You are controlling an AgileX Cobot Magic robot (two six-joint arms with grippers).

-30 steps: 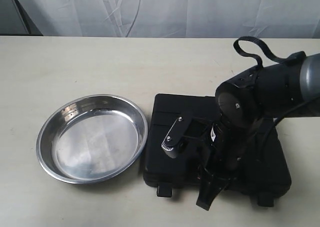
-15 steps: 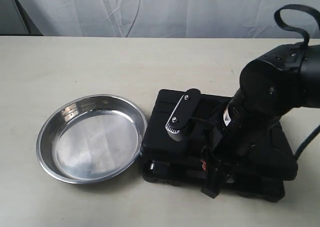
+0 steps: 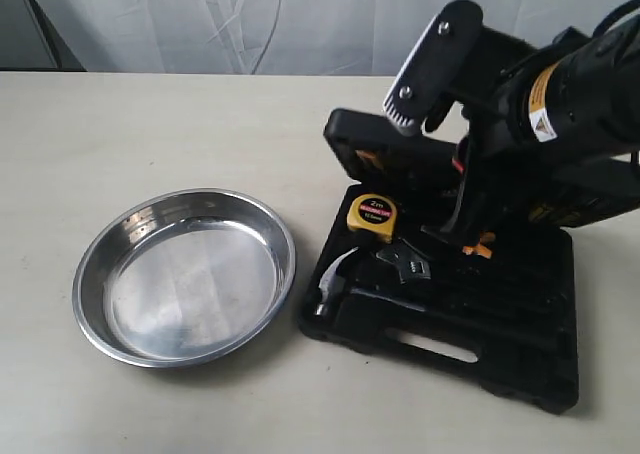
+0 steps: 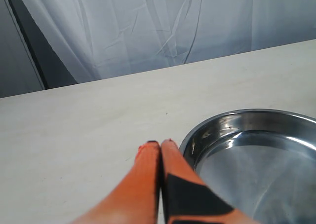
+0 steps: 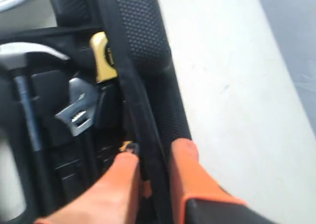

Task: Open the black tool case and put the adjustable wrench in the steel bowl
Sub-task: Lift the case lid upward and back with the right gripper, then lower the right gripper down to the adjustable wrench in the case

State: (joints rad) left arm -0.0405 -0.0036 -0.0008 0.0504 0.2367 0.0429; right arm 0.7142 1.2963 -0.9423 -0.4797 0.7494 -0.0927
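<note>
Pinching the black tool case's (image 3: 500, 314) raised lid with the right gripper (image 5: 155, 155), adjustable wrench (image 5: 76, 110) seemingly just beyond the fingertips (image 5: 183, 152) inside, toward the table's (image 3: 150, 144) right edge; left gripper (image 4: 161, 152) clenched beside the steel bowl (image 4: 247, 160).

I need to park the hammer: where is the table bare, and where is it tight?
Bare table lies behind the steel bowl up to the curtain, and left of it. Tight: the gap between bowl and black tool case, and over the case, where the right gripper grips the lid.
</note>
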